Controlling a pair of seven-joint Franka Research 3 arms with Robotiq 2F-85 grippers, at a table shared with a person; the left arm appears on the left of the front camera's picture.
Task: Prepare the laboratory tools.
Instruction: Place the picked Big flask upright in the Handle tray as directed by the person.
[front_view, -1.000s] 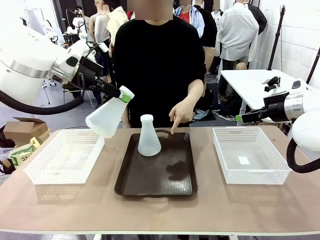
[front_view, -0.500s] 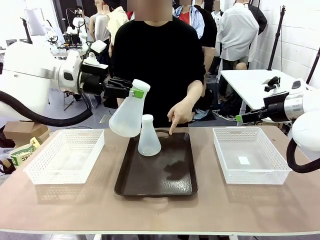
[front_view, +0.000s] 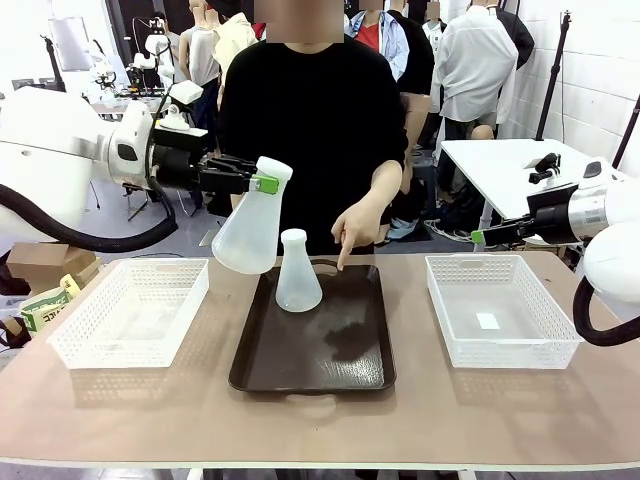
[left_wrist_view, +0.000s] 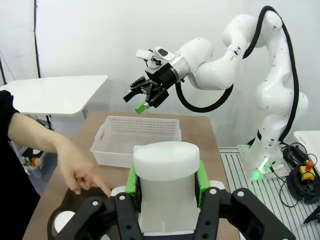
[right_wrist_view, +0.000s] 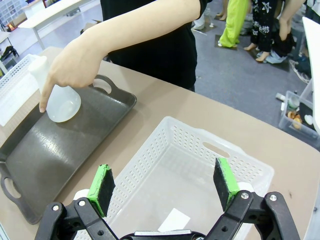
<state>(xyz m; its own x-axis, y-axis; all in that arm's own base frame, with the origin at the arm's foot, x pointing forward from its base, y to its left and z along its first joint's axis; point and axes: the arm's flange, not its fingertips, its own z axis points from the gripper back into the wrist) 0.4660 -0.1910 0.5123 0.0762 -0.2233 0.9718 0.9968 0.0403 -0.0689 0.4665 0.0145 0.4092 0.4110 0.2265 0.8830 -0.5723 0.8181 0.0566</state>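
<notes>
Above the left edge of the brown tray (front_view: 310, 365), my left pincer (front_view: 265, 185) is clenched around the neck of one flask (front_view: 248, 232), carrying it clear of the table (front_view: 320, 420). The flask hangs tilted: its long axis runs from the neck, up and to the right at my pads, down and leftward to its wide base, which hangs over the gap between the tray and the left basket (front_view: 130, 312). The second flask (front_view: 298, 275) stands upright on the far part of the tray, neck straight up, near the carried one but apart from it. The person's hand (front_view: 355, 225) points a finger down just beside it, toward the tray's far edge.

My left wrist view gives what the front cannot: the green pads (left_wrist_view: 131, 181) pressing both sides of the flask's neck, its round rim facing the camera, and my other arm across the table beyond.

My right pincer (right_wrist_view: 164, 187) is released, its pads spread wide and nothing between them, held above the right basket (right_wrist_view: 200, 145). From there I see the standing flask from above, on the tray with the finger pointing down right next to it, and a small white slip (right_wrist_view: 172, 220) on the basket's floor.
</notes>
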